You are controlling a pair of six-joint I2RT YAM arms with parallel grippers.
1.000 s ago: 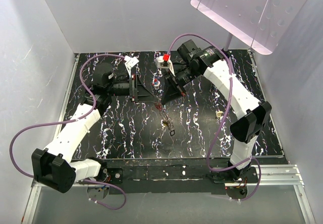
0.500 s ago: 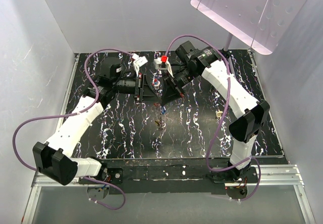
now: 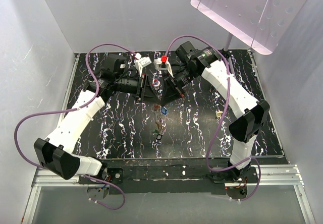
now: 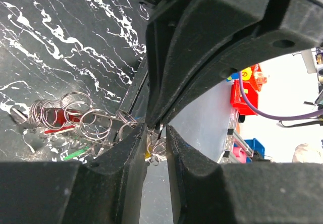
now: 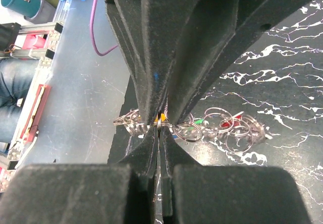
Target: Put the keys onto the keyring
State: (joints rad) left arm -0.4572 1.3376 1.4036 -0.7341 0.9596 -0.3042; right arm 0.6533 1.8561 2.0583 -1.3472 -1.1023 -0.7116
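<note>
The right gripper (image 5: 159, 128) is pinched fully together on the thin wire of the keyring (image 5: 158, 122), with a yellow fleck (image 5: 162, 117) showing right at the bite. The left gripper (image 4: 157, 142) faces it tip to tip. Its jaws are drawn to a narrow slit with loops of ring wire inside, and I cannot tell whether they actually press on that wire. From the pinch a tangle of linked small rings (image 4: 75, 113) and the keys (image 4: 59, 119), red and green caps among them, trails off over the black marbled table (image 3: 111, 128). In the top view the string runs toward the near edge, and whether its end rests on the surface is unclear.

The likeliest trouble is the left jaws taking the wrong loop, since several wires crowd the slit. The right hold is bare thin metal between pads, so a sideways tug could twist it free and drop the bunch. The two sets of fingertips sit so close that they could also collide.
</note>
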